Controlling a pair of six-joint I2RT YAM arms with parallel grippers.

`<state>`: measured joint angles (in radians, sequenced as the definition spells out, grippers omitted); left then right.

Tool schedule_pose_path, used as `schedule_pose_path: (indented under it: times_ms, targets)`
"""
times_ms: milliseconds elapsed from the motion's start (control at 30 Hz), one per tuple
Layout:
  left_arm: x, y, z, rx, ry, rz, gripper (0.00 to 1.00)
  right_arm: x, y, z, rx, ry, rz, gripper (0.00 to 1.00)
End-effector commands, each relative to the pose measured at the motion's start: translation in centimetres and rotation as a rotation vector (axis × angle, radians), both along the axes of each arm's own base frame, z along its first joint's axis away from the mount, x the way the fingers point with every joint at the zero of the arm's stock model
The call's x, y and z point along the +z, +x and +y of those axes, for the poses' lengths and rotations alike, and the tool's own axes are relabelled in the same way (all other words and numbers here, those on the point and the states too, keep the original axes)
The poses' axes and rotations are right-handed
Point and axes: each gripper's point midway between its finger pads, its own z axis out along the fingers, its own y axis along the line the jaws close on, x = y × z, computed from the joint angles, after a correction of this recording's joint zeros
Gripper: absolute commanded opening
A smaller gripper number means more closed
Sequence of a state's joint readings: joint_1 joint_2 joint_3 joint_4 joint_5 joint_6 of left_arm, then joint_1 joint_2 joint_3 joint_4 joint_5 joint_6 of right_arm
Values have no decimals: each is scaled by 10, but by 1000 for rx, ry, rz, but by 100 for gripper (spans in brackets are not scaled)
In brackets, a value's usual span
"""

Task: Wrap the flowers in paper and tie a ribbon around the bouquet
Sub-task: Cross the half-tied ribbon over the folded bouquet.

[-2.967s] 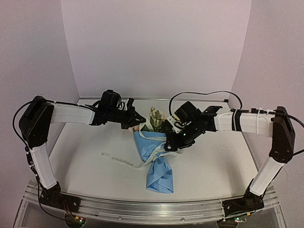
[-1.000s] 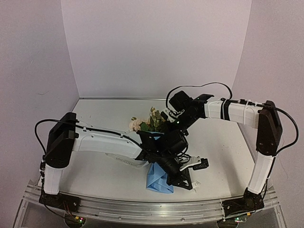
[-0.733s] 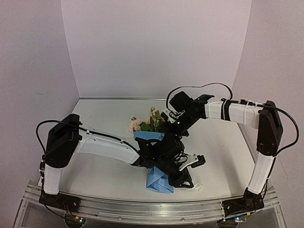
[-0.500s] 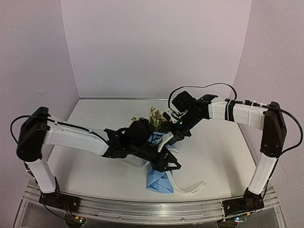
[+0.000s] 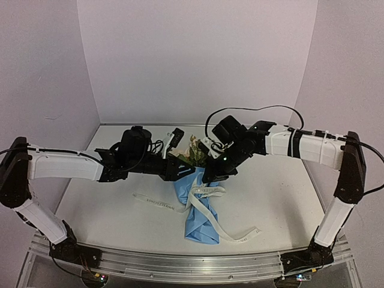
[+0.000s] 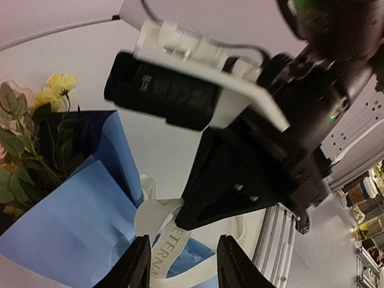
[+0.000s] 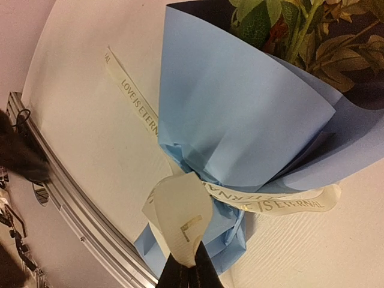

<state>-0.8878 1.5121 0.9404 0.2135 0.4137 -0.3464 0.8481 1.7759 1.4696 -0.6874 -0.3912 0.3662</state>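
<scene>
**A:** Why is the right claw [image 7: 186, 273] set so low against the bouquet [image 5: 195, 204]?

**B:** We read it as an anchor. Its jaws are pinched fully together on a folded loop of the ribbon [image 7: 180, 219], right at the bouquet's narrow waist, where the band already crosses the blue paper [image 7: 240, 108]. We judge that holding the loop taut stops the wrap slackening while a knot is made.

**A:** And the left claw [image 6: 186, 264]?

**B:** Partly open and holding nothing, we'd say. The ribbon shows beyond the gap between its fingers, not in it. The claw hovers just left of the bouquet's open mouth, beside the flowers [image 5: 195, 149], pointing toward the right claw.

**A:** How do the arms lie?

**B:** Both are stretched low and nearly level over the counter [image 5: 282, 198]. The left reaches in from the bouquet's left, the right from its right with the wrist bent down. The two claws almost meet above the bouquet's upper half.

**A:** Where is everything else?

**B:** The bouquet lies flat on the counter, blooms at its far end. One ribbon tail trails to its left and the other runs past its pointed tip to the right. To us, the tie looks unfinished.
</scene>
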Motion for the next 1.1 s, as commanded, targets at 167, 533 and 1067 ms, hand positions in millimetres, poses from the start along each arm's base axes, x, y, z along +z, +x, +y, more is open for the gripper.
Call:
schedule_pose_path:
  times_ms: [167,533,1067]
  targets:
    - [-22,-5,-9,-82,82,13,39,32,-6,14,43,57,-100,0]
    - [-28,7,-19,-68,93,-7,38,34,-10,24,72,59,-107,0]
    - [-38,27,-11,83,85,23,0,21,-21,10,66,16,-150,34]
